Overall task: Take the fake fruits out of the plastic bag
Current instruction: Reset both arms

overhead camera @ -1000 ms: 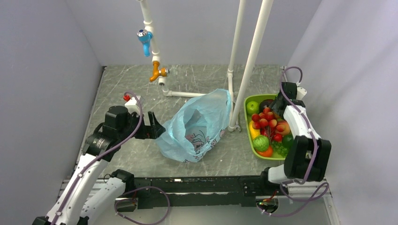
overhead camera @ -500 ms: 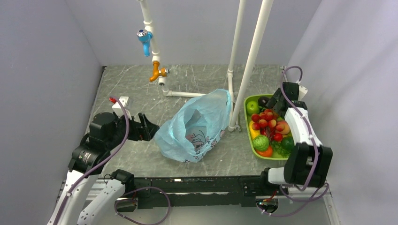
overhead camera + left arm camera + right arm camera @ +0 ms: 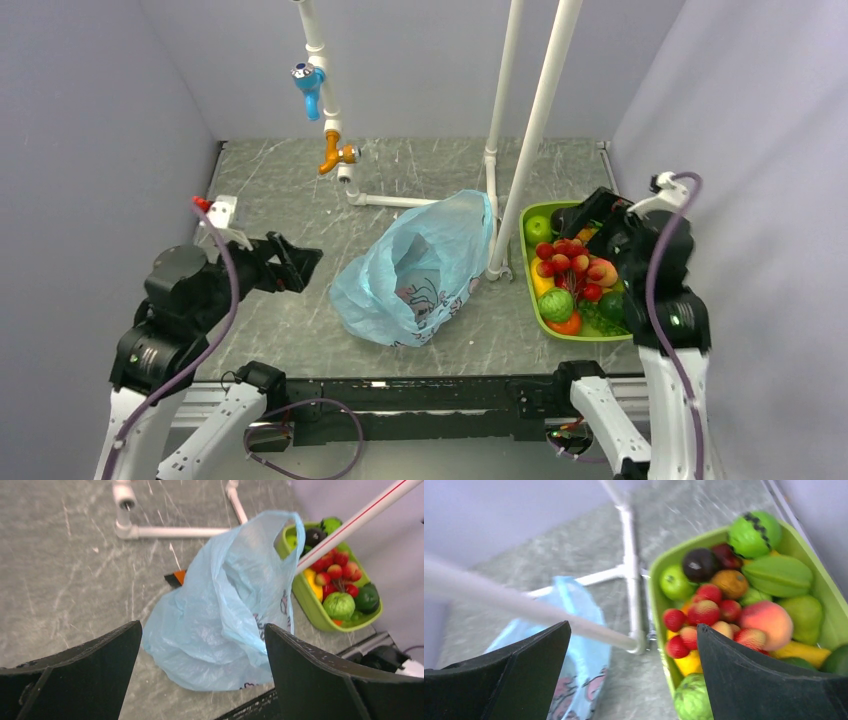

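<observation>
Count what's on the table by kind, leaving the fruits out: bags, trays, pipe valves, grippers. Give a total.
Bag: 1
Tray: 1
Valves: 2, a blue valve and an orange valve
Grippers: 2, the left gripper and the right gripper, both open
Total: 6
</observation>
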{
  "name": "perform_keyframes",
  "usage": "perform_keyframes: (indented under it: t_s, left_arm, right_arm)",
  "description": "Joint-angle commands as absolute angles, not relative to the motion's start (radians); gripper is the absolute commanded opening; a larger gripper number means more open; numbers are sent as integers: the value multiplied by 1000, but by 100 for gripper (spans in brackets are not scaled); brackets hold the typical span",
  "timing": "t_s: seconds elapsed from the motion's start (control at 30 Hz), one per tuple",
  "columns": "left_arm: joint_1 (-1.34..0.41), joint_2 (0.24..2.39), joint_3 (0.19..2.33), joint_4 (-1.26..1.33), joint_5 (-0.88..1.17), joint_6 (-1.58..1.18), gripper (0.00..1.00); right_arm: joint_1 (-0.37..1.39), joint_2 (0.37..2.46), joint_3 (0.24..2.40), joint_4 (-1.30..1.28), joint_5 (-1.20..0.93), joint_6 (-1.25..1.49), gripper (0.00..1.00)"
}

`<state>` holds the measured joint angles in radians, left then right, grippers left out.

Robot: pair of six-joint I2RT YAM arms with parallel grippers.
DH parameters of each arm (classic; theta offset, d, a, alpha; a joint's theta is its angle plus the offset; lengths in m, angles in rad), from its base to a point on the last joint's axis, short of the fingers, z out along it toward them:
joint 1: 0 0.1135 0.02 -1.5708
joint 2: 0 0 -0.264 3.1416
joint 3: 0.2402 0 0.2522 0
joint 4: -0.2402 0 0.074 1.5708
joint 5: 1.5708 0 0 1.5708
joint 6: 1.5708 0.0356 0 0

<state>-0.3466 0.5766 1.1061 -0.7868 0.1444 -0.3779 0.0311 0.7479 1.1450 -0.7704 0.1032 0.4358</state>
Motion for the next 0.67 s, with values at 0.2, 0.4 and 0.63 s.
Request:
perform_keyframes:
  t_s: [0.2,0.4,0.63]
  left_arm:
    - [-350,462,1256,-749,3,-368,99]
    - [-350,430,1281,-755,-49,-377,99]
    - [-350,426,1282,-775,-57,-374,99]
  right_arm:
    - [35,521,1356,-890,-36,389,100]
    - [35,433,1385,-924,46,373,100]
    - [34,395,1403,-979,172,400,100]
